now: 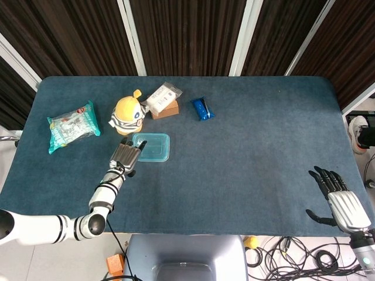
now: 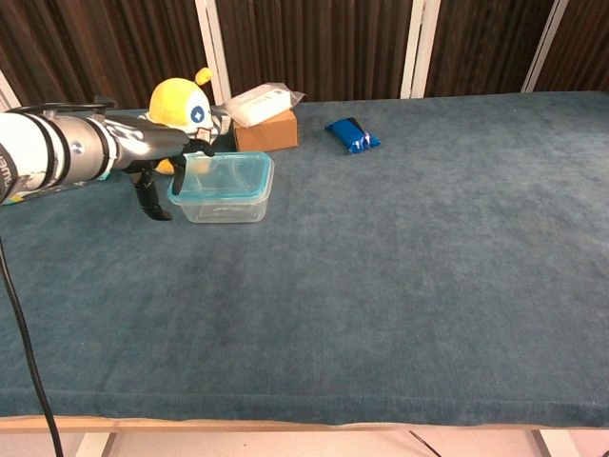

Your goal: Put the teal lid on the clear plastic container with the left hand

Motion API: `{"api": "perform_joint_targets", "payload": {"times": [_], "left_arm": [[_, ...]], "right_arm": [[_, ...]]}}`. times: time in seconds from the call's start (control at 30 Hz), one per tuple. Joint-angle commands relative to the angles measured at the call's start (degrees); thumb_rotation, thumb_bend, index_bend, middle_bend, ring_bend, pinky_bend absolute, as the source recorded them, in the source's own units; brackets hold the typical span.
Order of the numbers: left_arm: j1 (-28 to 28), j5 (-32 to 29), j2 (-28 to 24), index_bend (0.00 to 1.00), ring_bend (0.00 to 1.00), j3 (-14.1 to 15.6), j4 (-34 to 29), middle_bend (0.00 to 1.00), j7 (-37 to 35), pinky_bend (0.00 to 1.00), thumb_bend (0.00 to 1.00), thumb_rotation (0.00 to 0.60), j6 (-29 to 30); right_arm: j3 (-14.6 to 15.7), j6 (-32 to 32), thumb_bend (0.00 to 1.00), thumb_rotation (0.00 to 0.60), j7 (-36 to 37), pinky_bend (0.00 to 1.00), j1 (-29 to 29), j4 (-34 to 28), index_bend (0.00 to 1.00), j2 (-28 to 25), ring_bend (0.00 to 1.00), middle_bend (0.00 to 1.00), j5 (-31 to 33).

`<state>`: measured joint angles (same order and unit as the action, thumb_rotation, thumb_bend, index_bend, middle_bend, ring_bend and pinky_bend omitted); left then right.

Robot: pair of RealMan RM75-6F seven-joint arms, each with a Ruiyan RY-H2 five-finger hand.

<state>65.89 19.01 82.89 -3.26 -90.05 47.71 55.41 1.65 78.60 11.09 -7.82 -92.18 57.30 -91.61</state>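
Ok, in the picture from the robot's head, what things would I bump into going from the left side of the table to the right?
Snack bag → yellow toy → box → blue packet → right hand. The left hand and the container with its lid sit under the toy and box, between the snack bag and the blue packet.
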Motion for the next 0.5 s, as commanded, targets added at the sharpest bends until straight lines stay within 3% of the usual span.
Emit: {"api": "perform_joint_targets", "payload": {"times": [0.03,0.27,0.5], "left_arm": [[0.01,-0.13,0.05,0.00,0.17,-0.11,-0.05,0.40,0.03,0.04,0.24,0.600,-0.07],[-0.38,2.03,0.81,0.00,0.18,-0.74,0.60,0.39,-1.24,0.04,0.24,0.600,-0.30],[-2.56,11.25,1.62,0.00,0.16,-1.98,1.27,0.32,-7.04,0.04,0.25,0.600,-0.11]], "right_arm": [[-0.02,0.02,0.16,0.600,0.07,0.00,0.01,0.02,0.00,-0.02,0.00,0.00,0.04],[0.05,0.02,0.15,0.600,0.21,0.00,0.00,0.00,0.00,-0.09,0.00,0.00,-0.11],[0.04,0.14,0.15,0.600,0.64,0.00,0.04,0.15,0.00,-0.19,0.00,0.00,-0.15]]}}
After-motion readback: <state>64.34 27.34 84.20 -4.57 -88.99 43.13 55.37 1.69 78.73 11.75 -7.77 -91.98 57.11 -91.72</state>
